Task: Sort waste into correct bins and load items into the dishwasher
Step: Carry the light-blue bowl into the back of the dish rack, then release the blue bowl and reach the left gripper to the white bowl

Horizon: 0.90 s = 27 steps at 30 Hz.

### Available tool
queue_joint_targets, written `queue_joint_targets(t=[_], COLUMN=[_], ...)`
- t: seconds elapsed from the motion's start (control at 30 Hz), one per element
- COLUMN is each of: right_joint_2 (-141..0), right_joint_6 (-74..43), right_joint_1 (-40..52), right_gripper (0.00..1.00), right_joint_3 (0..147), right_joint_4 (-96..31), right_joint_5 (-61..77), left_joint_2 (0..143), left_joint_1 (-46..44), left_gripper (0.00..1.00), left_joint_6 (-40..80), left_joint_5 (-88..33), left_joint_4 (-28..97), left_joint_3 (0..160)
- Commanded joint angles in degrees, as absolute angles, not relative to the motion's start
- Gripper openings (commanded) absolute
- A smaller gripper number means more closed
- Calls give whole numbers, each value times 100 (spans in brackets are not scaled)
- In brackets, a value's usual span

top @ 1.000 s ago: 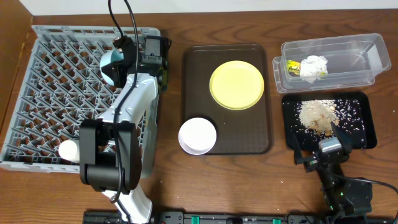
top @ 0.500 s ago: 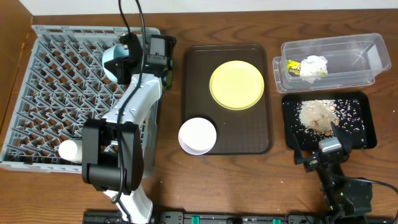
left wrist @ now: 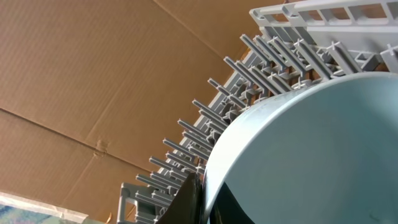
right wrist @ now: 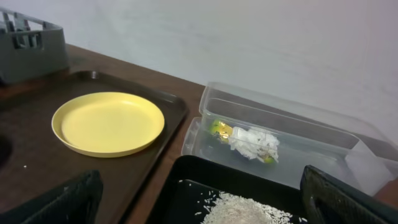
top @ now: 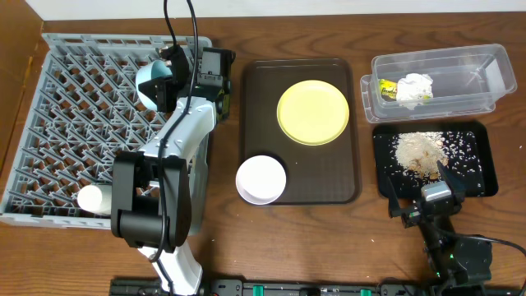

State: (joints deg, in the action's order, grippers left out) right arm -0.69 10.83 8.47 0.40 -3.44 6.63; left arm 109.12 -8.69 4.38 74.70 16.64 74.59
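The grey dish rack fills the left of the counter, its lattice floor and rows of pegs seen from above. A white rounded object sits at its near edge. Over the rack's far right corner the left end effector is clamped on the light blue bowl. The bowl is turned up on its edge rather than lying flat. In the left wrist view its smooth pale blue wall fills the lower right of the frame, with a dark finger against its rim and the rack's pegs behind it. To the right lies the brown serving tray. The round pale yellow plate lies flat on its far half, and the small white bowl sits mouth up on its near left corner. Further right, at the far side, the clear tub has its long axis running left to right. At its left end it holds the yellow snack wrapper and, touching it, the crumpled white tissue. The wrapper's print is too small to read. Just near of the tub lies the black tray, speckled with crumbs around a beige crumb heap. The right end effector hangs over the tray's near edge, its jaws spread wide and gripping nothing.
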Motion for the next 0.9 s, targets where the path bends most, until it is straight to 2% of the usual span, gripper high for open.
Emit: queue_joint_targets(t=[0.0,0.57,0.8,0.87], right_joint_2=[-38,-38,-38,-38], right_joint_6=[1120,1120,1120,1120], right_joint_1=[823,823,823,823], right_gripper=[99,99,99,99], right_joint_3=[32,32,32,32], right_joint_4=[-362,-362,-362,-362], right_joint_5=[692,692,692,692], left_joint_2=[11104,11238,11227,11144], left_joint_1=[-917,-1203,-1498,-1621], left_gripper=[7,10,52,56], left_joint_6=[432,429,432,434], left_joint_5=[7653,8038,7988,7568], left_joint_4=[1728,1785,1977,2193], left_joint_3=[7411,7363,7363,7363])
